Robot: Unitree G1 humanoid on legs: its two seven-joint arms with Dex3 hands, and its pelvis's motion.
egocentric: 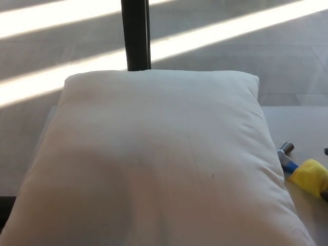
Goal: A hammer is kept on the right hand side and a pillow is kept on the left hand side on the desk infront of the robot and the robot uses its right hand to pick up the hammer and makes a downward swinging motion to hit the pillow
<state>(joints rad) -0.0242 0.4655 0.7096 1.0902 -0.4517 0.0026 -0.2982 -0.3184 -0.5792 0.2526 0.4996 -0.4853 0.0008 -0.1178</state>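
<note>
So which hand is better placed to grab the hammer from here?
The right. The hammer, yellow with a blue and metal end, lies at the desk's right edge, beside the pillow. A dark sliver at the right border may be the right hand entering. The left hand is out of view and would have to cross the pillow.

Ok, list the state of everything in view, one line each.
Pillow: lying flat on the desk, plump, untouched.
Hammer: lying on the desk right of the pillow, head end beside the pillow's edge, not picked up; yellow handle runs off the right edge.
Desk: bare strip showing right of the pillow.
Left hand: not in view.
Right hand: only tiny dark bits at the right edge; cannot tell.
</note>
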